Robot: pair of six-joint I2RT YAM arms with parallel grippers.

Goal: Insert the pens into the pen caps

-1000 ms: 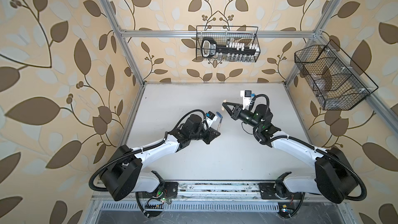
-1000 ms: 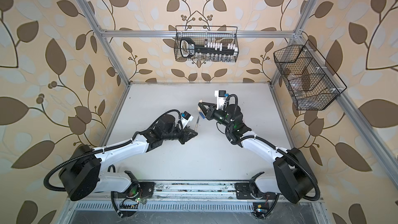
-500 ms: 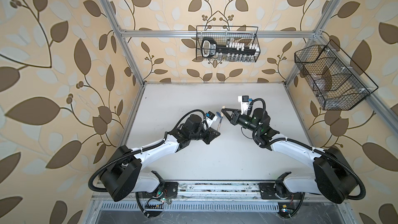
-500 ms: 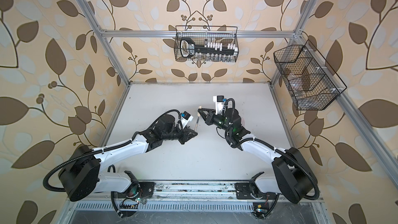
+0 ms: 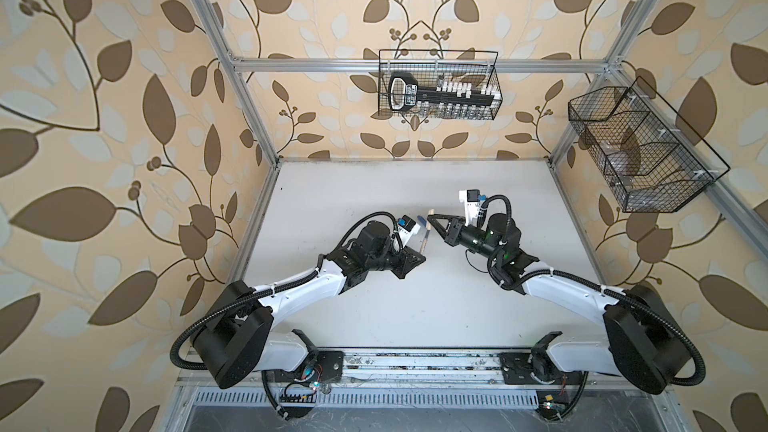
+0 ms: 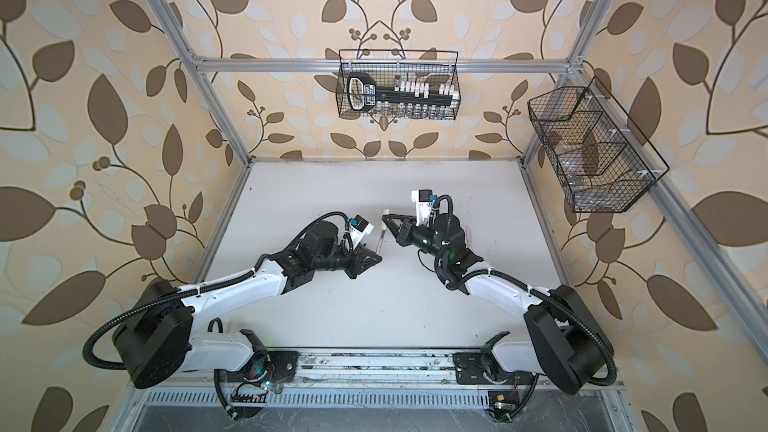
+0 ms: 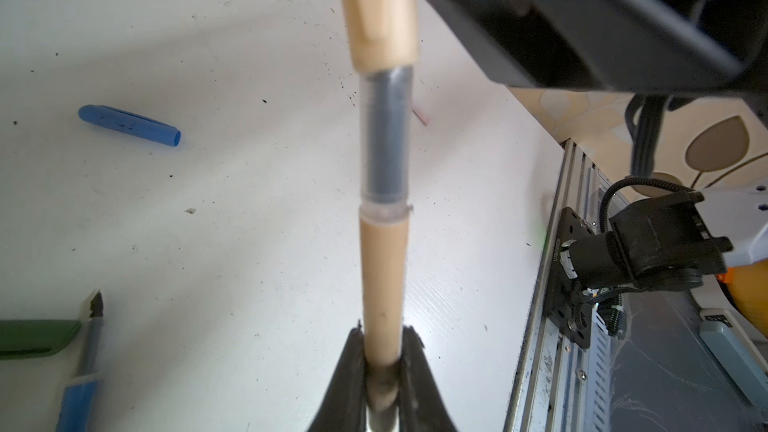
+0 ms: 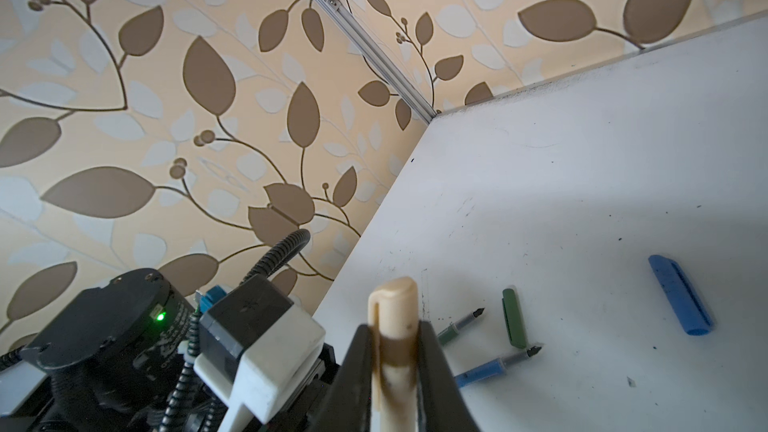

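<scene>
My left gripper (image 7: 383,330) is shut on the barrel of the tan pen (image 7: 382,268). The pen's dark grey front section runs into the open mouth of the tan pen cap (image 7: 380,6). My right gripper (image 8: 394,330) is shut on that cap (image 8: 395,301). In both top views the two grippers (image 5: 422,258) (image 5: 432,220) meet tip to tip above the middle of the table, with the pen (image 6: 379,243) between them. On the table lie a blue cap (image 8: 681,301), a green cap (image 8: 514,317), a blue pen (image 8: 490,367) and a green pen (image 8: 461,324).
A wire basket (image 5: 438,85) with tools hangs on the back wall and another one (image 5: 640,151) on the right wall. A pale pink pen (image 6: 469,235) lies right of my right arm. An aluminium rail (image 5: 415,371) runs along the table's front edge.
My right gripper has come down and nearer to the left gripper with the tan cap, closing the gap to the pen. The left arm has stayed put.
</scene>
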